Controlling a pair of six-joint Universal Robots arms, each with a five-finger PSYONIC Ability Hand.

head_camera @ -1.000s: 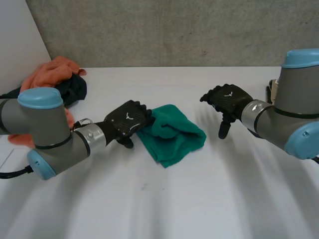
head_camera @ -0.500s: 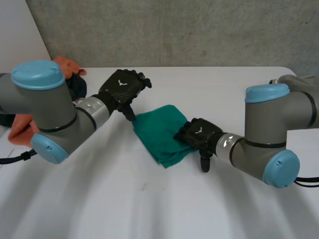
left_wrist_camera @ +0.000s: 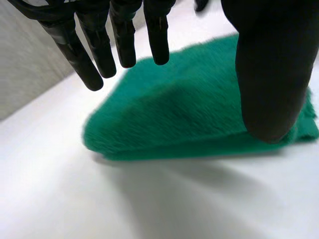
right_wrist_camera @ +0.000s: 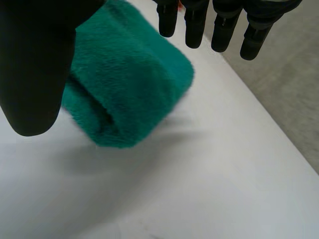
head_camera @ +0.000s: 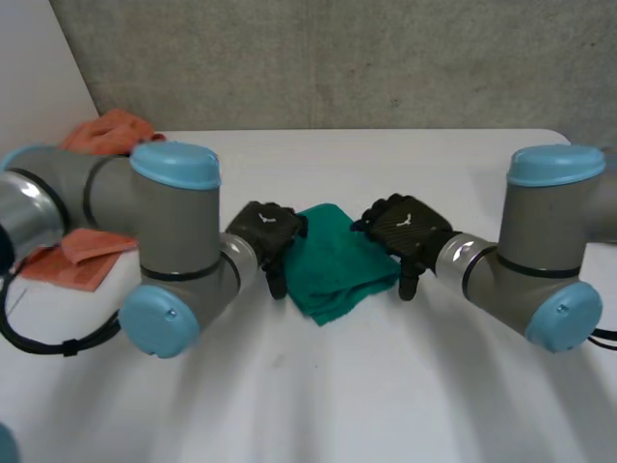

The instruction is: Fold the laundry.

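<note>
A green towel (head_camera: 337, 260), folded into a thick pad, lies on the white table (head_camera: 386, 386) midway between my two hands. My left hand (head_camera: 267, 230) hovers at its left edge with fingers straight and spread, open and holding nothing. In the left wrist view the towel (left_wrist_camera: 199, 119) lies just under the fingers (left_wrist_camera: 124, 35) and thumb. My right hand (head_camera: 403, 227) stands at the towel's right edge, open too. Through the right wrist camera the towel's folded end (right_wrist_camera: 124, 84) sits below the straight fingers (right_wrist_camera: 219, 25), and no cloth is caught between them.
An orange cloth (head_camera: 127, 131) lies in a heap at the table's back left, partly behind my left arm (head_camera: 174, 241). A grey wall (head_camera: 337, 58) runs behind the table. Bare tabletop stretches in front of the towel.
My left hand swung up and away from the towel, then came back down to its left edge. The right hand crossed onto the towel's near right part, then drew back to its right edge.
</note>
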